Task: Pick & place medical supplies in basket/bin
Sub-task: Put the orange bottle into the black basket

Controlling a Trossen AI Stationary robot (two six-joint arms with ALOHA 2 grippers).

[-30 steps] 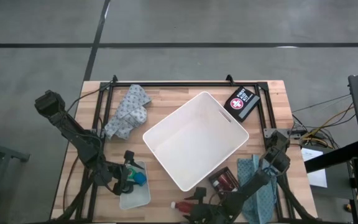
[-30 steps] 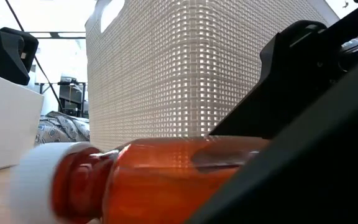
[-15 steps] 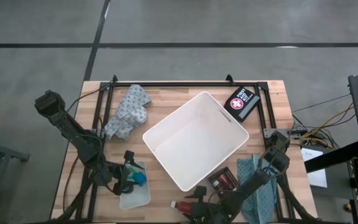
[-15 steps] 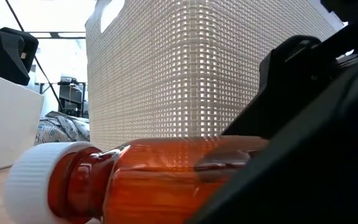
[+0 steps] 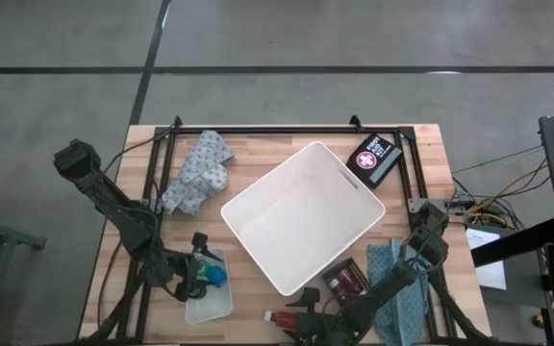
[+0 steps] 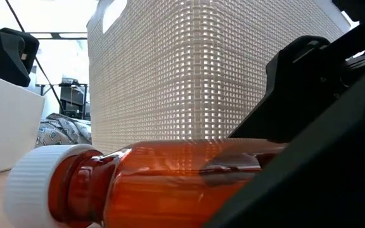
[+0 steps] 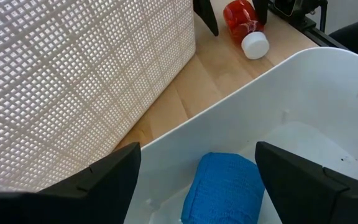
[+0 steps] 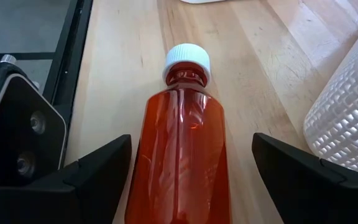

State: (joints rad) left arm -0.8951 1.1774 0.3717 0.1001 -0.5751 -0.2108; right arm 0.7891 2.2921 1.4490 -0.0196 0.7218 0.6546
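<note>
**Right tool straddling amber bottle, not yet closed**

Landmark: white bin (image 5: 302, 217), set diagonally mid-counter (image 5: 258, 135), empty as far as the high view shows.

Patterned cloth (image 5: 198, 171) lies off the bin's far-left side; a second cloth (image 5: 399, 288) off its near-right side, under the right arm. Dark flat case (image 5: 374, 158) sits just past the bin's far-right corner. Small translucent tray (image 5: 210, 296) lies off the bin's near-left corner, holding a blue roll (image 7: 222, 190).

Amber bottle (image 8: 179, 155), white cap, lies on its side on the counter just off the bin's near corner. Long axis runs straight ahead of the right tool (image 8: 188, 171), cap pointing away from it, roughly along the counter's near edge. Fingers stand wide, one on each flank of the body; contact not visible, probably none. Right arm is the nearer one; closing across the bottle's width looks like the next move.

Left tool (image 7: 194, 177) hangs wide over the tray, bracketing the blue roll, nothing held.
</note>
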